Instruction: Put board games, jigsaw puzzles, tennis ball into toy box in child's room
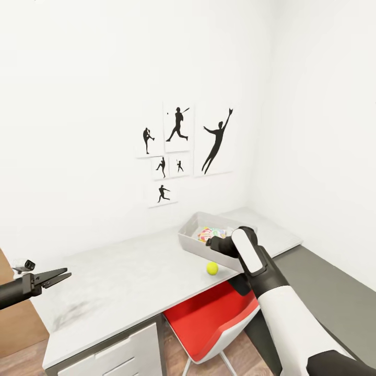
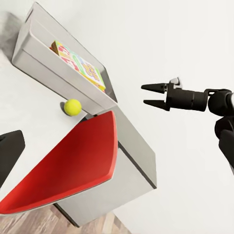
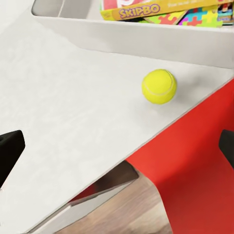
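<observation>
Tennis ball [image 1: 212, 268] on the grey counter [image 1: 120, 282], close to its near edge, just in front of the toy box [image 1: 189, 241] and apart from its wall; round, so no long axis. Above a red chair [image 1: 209, 318] tucked beneath. Toy box angled, long axis running from far left to near right, holding a SKIP-BO game [image 3: 146, 9] and a jigsaw puzzle [image 3: 195, 17] lying flat. Right arm [image 1: 271, 292] bent up over the counter's near edge, wrist turned toward the ball; right gripper [image 3: 117, 146] spread wide. Left gripper [image 1: 56, 277] at far left, level, pointing right, fingers spread wide, holding nothing.
</observation>
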`<state>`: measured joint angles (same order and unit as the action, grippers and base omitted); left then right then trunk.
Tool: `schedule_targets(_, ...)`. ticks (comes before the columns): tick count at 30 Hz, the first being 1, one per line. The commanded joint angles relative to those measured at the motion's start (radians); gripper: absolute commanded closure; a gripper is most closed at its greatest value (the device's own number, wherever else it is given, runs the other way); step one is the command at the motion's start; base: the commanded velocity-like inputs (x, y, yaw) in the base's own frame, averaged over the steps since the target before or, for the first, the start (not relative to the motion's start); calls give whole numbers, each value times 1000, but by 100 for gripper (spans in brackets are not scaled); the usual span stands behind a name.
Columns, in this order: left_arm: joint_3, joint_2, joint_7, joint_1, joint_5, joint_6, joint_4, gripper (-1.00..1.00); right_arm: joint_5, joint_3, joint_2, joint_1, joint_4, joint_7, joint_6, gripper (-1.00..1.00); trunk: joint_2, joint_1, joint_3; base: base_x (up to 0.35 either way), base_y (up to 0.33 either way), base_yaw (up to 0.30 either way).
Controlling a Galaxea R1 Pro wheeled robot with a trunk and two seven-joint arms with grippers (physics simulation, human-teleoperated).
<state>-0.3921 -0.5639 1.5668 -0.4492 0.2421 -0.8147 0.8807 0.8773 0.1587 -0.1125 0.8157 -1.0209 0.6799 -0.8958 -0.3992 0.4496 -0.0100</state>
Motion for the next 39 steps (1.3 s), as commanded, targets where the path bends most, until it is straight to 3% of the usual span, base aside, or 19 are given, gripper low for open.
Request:
schedule_targets(1, 0, 0, 4, 0, -1, -11, 0, -100, 10, 1, 0, 0, 1, 10, 5, -100, -1, 0, 1, 0, 1, 0)
schedule_targets(20, -5, -1, 4, 0, -1, -11, 0, -100, 4, 1, 4, 0, 49, 10, 63, -100, -1, 0, 23, 0, 67, 0)
schedule_targets(23, -5, -1, 4, 0, -1, -11, 0, -100, -25, 0, 5, 1, 50, 10, 64, -100, -1, 0, 28, 0, 16, 0)
schedule_targets(30, -5, -1, 4, 0, 0, -11, 0, -100, -139, -4, -2, 3, 51, 8, 66, -100, -1, 0, 39, 0, 4, 0)
schedule_targets(39, -5, -1, 4, 0, 0, -11, 0, -100, -174, -5, 1, 3, 51, 4, 66, -100, -1, 0, 54, 0, 0, 0)
